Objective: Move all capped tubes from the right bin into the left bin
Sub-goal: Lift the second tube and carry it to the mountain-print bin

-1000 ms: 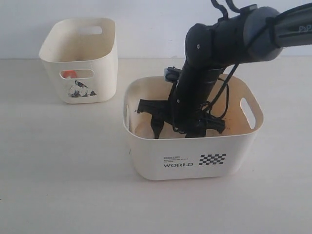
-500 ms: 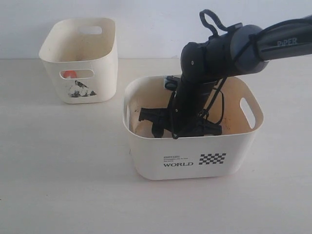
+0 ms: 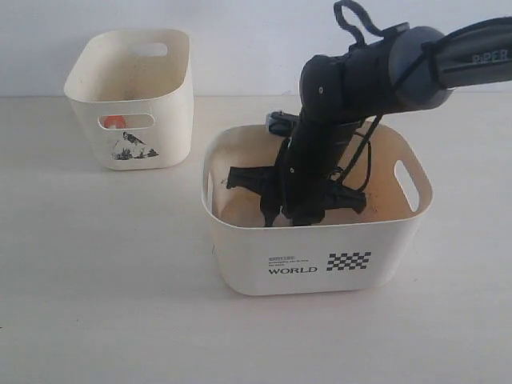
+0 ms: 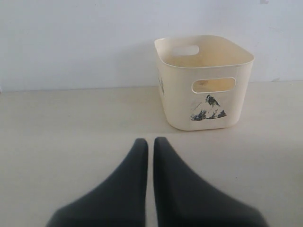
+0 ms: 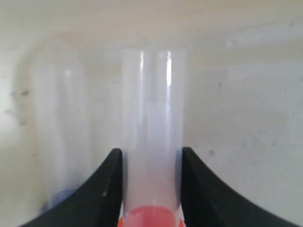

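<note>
My right gripper (image 3: 284, 214) reaches down inside the right bin (image 3: 320, 268), the larger one marked "WORLD". The right wrist view has its fingers (image 5: 106, 189) shut on a clear capped tube (image 5: 152, 127), whose orange-red cap (image 5: 151, 218) lies back between the fingers. A pale tube-like shape (image 5: 61, 118) beside it may be a shadow or another tube; I cannot tell. The left bin (image 3: 128, 88) stands at the back left, with an orange cap (image 3: 114, 122) showing through its handle slot. My left gripper (image 4: 150, 141) is shut with nothing in it, facing the left bin (image 4: 208, 94) from a distance.
The right arm (image 3: 376, 68) and its cables hang over the right bin's back half. A white wall (image 3: 240, 32) closes off the table behind both bins. Bare tabletop (image 3: 104, 280) lies between the bins and in front of them.
The right arm dipped lower into the right bin, then rose slightly, staying inside it. The bins have not moved.
</note>
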`<action>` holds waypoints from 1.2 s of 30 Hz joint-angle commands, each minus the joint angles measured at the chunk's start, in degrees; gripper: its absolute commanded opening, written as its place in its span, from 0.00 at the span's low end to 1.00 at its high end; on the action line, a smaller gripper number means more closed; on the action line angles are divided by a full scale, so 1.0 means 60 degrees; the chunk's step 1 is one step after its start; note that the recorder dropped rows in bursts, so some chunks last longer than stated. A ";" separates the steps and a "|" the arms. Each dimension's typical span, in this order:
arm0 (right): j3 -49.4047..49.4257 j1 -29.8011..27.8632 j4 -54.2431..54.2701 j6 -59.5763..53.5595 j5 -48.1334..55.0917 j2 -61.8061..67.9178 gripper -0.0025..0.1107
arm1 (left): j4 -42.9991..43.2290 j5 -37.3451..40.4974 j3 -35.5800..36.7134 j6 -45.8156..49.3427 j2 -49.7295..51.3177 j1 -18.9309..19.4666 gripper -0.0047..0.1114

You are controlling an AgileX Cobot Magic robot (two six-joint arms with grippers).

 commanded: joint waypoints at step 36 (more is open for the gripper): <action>-0.7107 0.1003 0.0249 -0.4637 -0.3372 0.2550 0.29 | 0.0022 0.0006 -0.0035 -0.0091 0.0004 0.0003 0.08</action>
